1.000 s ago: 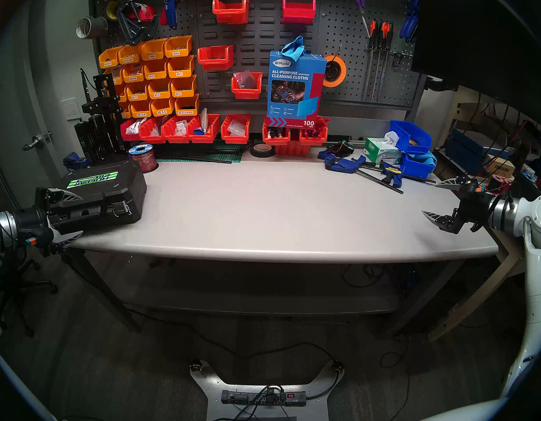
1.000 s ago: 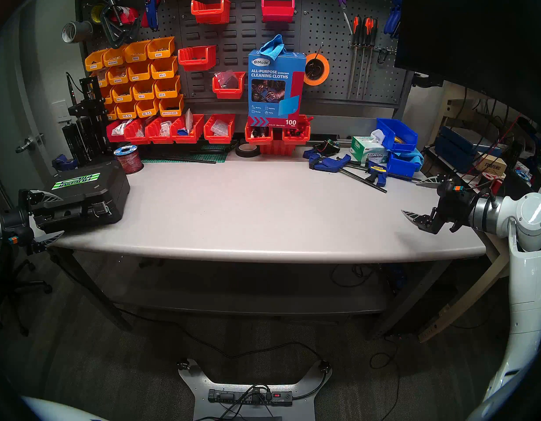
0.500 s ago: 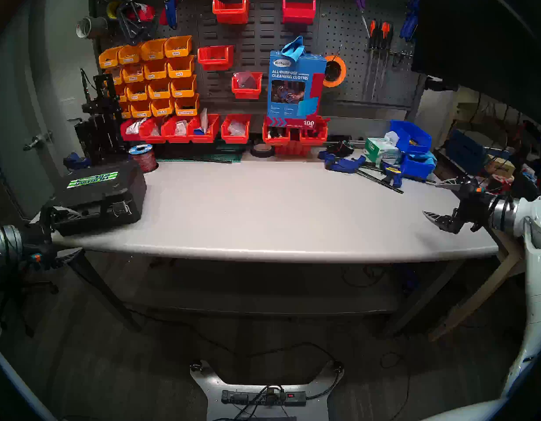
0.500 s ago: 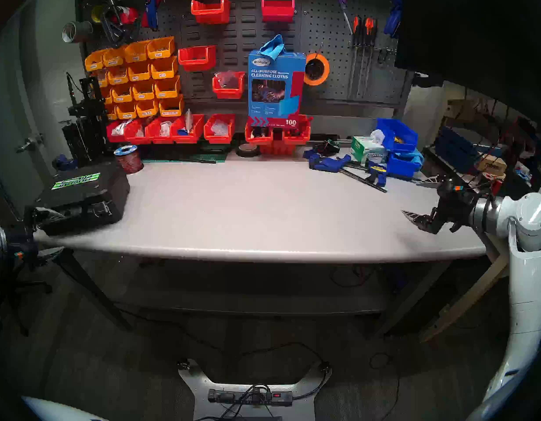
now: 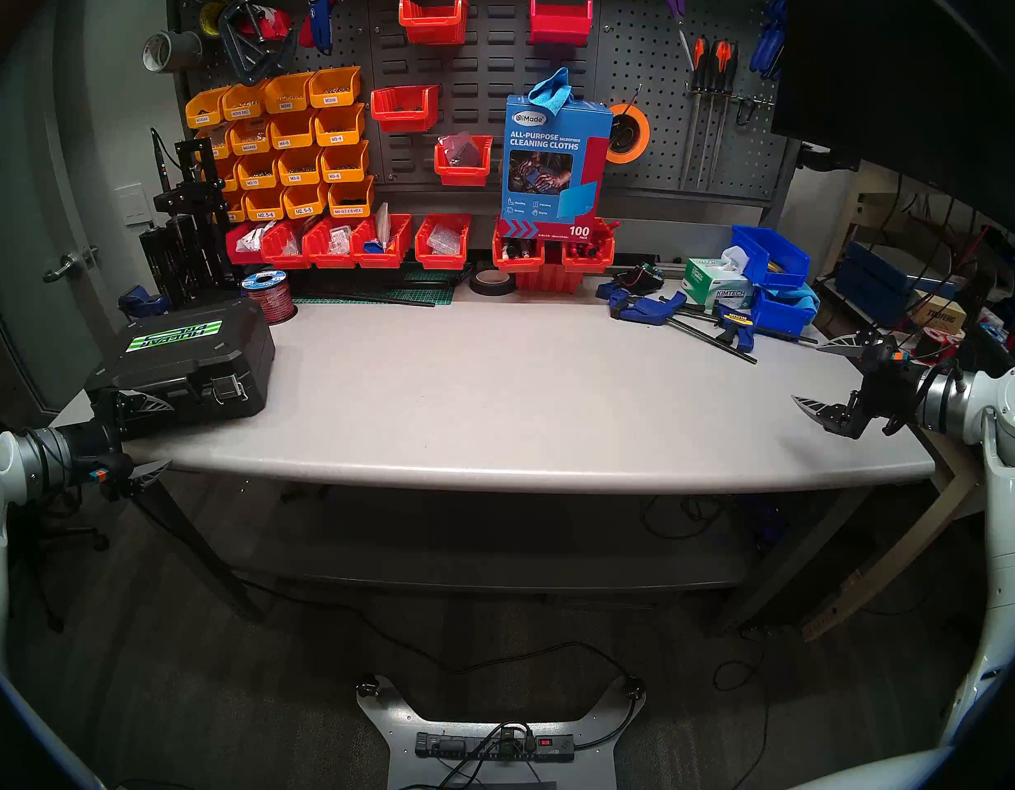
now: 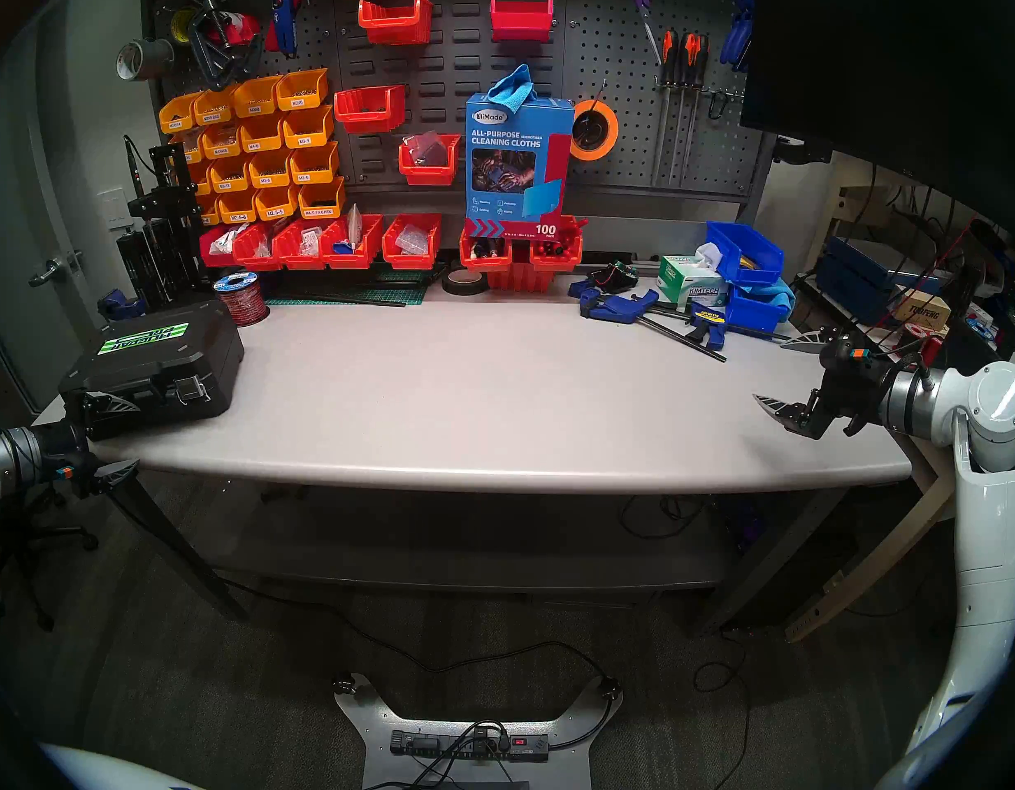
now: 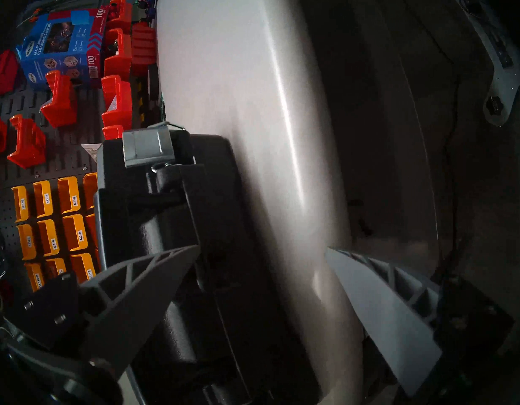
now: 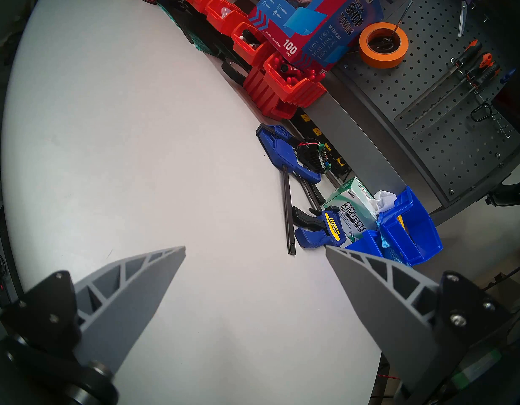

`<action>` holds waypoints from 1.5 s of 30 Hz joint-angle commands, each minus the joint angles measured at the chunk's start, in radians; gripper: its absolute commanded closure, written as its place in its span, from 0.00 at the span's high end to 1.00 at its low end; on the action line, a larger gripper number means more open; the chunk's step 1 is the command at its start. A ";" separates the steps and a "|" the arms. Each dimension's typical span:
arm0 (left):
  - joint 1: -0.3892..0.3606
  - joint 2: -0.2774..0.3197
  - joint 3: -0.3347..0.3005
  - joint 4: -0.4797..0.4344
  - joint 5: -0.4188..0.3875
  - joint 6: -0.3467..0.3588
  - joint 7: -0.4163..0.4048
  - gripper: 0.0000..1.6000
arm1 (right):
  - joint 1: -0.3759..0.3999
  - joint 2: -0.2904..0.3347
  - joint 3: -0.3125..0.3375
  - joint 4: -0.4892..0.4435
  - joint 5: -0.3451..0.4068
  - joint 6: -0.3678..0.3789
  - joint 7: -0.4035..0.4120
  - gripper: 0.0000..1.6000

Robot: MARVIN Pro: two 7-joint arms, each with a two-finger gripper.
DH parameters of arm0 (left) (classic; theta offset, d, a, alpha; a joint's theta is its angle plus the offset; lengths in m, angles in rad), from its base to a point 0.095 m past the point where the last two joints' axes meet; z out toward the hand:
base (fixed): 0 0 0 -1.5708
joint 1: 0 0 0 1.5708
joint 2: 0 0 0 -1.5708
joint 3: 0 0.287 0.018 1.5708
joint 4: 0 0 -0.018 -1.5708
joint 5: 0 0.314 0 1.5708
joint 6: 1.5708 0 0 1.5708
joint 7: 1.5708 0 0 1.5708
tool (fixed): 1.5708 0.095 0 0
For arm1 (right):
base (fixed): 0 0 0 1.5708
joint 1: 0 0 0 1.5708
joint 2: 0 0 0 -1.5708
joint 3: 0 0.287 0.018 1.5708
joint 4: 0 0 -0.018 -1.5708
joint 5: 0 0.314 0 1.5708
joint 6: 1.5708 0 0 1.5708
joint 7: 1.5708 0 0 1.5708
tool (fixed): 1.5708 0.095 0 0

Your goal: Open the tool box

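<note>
Black tool box (image 5: 191, 361) sits shut at the table's (image 5: 493, 407) left end. Head views show its striped lid; only the left wrist view shows 1 silver latch (image 7: 147, 148) close up. Left gripper (image 5: 154, 435) and right gripper (image 5: 815, 378) both gape, empty.

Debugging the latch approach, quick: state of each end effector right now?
Left end effector: open, holding nothing, at the front of the tool box.
Right end effector: open, empty, over the table.
</note>
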 commanded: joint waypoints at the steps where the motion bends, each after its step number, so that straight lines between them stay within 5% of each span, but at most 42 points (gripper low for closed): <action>1: -0.066 -0.003 0.005 -0.040 -0.053 0.021 0.045 1.00 | 0.002 0.004 0.004 -0.004 -0.001 -0.001 0.000 1.00; 14: -0.021 -0.021 -0.031 -0.165 -0.208 0.077 -0.009 1.00 | 0.002 0.004 0.004 -0.004 -0.001 -0.001 0.001 1.00; 31: -0.148 0.071 0.008 -0.020 -0.118 0.147 0.027 1.00 | 0.002 0.004 0.004 -0.004 -0.001 -0.001 0.000 1.00; 45: -0.094 0.076 -0.011 -0.086 -0.174 0.191 -0.083 1.00 | 0.002 0.004 0.004 -0.005 -0.001 -0.001 0.001 1.00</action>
